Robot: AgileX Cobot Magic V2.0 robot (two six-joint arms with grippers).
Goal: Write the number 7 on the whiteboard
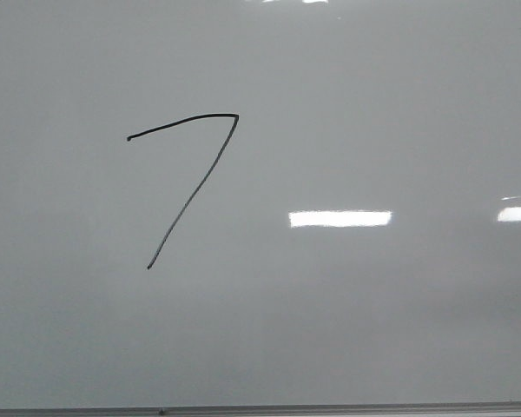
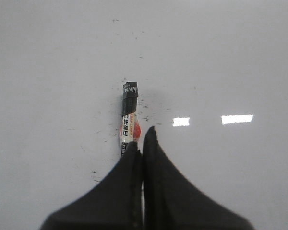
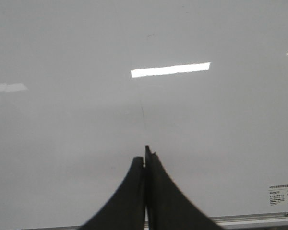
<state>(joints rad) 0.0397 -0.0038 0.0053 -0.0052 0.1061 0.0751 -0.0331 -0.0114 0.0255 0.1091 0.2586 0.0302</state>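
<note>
Whiteboard [image 1: 399,330] fills every view you have: glossy, pale grey-white, with a thin grey metal edge strip [image 1: 330,408] along its near border in the front view. Nearest the left wrist camera, your left gripper [image 2: 142,139] has its dark fingers pressed together with nothing between them, and a marker [image 2: 128,122], whose black cap and printed white-and-red label show past the fingertips, lies on the board. Faint dark specks and scuffs dot the board around it. Your right gripper [image 3: 146,154] is pressed closed with nothing between the fingers, near the edge strip, a small printed sticker [image 3: 283,195] off to one side, its text too small to read. Farther out in the front view, the number 7 [image 1: 191,178] sits left of centre, a black arched top joined to a long slanting downstroke. Bright rectangular light reflections [image 1: 339,218] lie to its right. Neither arm shows in the front view.
</note>
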